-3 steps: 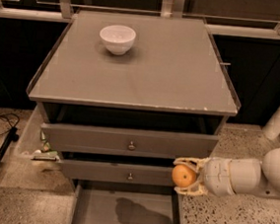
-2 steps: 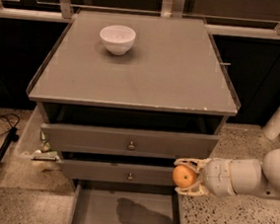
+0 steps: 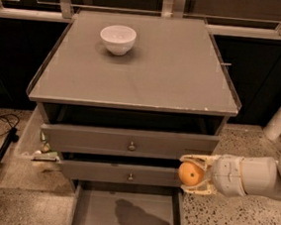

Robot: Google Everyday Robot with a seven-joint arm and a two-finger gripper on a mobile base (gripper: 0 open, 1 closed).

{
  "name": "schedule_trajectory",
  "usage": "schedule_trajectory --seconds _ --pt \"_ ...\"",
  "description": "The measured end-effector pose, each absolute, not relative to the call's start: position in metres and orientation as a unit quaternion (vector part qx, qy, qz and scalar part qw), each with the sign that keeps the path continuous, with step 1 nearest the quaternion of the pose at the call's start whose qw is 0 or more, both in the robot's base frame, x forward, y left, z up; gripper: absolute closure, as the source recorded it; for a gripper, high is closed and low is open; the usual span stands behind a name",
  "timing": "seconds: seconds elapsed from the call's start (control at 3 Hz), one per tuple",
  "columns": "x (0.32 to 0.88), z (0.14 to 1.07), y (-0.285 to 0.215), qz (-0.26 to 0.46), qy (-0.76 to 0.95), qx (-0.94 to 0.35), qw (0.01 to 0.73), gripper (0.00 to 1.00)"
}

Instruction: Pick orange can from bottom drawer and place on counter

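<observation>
Jaws: closed on the orange can [image 3: 190,174], one pale finger above it and one below. They sit just right of the lower drawer front [image 3: 119,173], over the right wall of the open bottom drawer [image 3: 96,212]. Arm [image 3: 253,176] comes in from the right, low, well below the worktop [image 3: 159,71]

Can is clear of the drawer floor and carried in the air. Not yet on the worktop

Risks, as judged from here:
- Can looks smooth and round, pinched at top and bottom only. A quick swing or jolt could squirt it out sideways, and it would fall into the drawer or onto the speckled floor [image 3: 229,222] and roll off
- The worktop's front edge and right corner overhang the jaws' position. A straight lift would likely catch the rim or the upper drawer front [image 3: 127,142], so the jaws need to back out first, then rise
- The knock itself could dislodge the can
- On release, a round thing on a flat top will roll. The raised rim is thin and may not stop it, so it should be set down well in from the edges, low and slow
- White bowl [image 3: 118,38] stands at back left, so a long reach could nudge it. The near-right area is the safer spot
</observation>
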State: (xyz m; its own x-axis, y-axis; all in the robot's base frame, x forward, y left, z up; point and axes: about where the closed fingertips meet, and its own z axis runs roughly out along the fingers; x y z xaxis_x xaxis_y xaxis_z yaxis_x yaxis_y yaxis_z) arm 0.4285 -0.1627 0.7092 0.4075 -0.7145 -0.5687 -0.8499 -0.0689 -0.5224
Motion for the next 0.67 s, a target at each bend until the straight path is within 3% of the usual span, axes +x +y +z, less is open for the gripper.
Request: schedule_trajectory --seconds 0.67 --pt "0.4259 0.7226 -0.1715 0.085 0.541 -0.719 0.428 1.0"
